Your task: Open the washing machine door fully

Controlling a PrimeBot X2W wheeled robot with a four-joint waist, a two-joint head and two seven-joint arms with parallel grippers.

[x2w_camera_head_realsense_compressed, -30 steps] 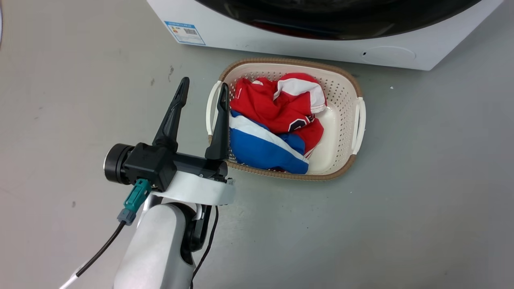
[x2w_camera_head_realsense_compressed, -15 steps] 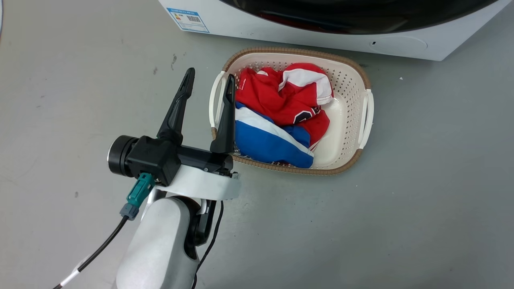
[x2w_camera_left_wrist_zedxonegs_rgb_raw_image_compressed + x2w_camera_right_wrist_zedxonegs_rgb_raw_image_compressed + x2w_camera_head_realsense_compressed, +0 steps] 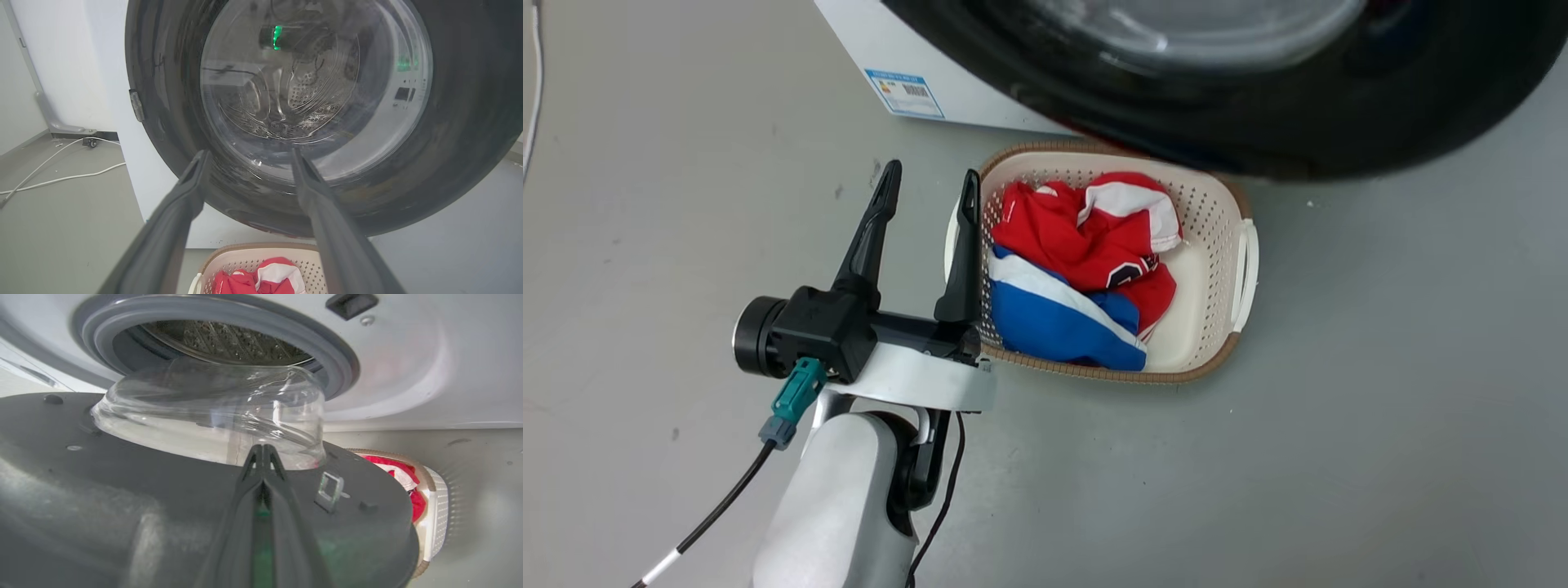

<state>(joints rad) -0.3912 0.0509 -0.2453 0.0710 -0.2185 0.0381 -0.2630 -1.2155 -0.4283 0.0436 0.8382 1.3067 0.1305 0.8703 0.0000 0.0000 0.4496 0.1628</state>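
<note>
The washing machine door (image 3: pixel 1258 122), a glossy black disc, stands swung out from the white washing machine (image 3: pixel 866 49) and hangs over the far rim of the basket. My left gripper (image 3: pixel 927 180) is open and holds nothing, low beside the basket's left handle. In the left wrist view it (image 3: pixel 248 152) points at the door's outer face (image 3: pixel 470 122) and stays apart from it. My right gripper (image 3: pixel 263 448) is shut, its fingers lying against the door's dark inner side (image 3: pixel 122 490), tips at the foot of the clear glass bowl (image 3: pixel 204 412). Behind it show the grey rubber ring (image 3: pixel 327 355) and steel drum (image 3: pixel 229 343).
A white perforated laundry basket (image 3: pixel 1217 204) with red, white and blue clothes sits on the grey floor just in front of the machine, partly under the door. White cables (image 3: pixel 61 163) lie on the floor left of the machine, by a wall.
The door has swung outward and now covers the machine's lower front and the basket's far rim. The head camera has shifted a little. My left gripper has stayed open beside the basket.
</note>
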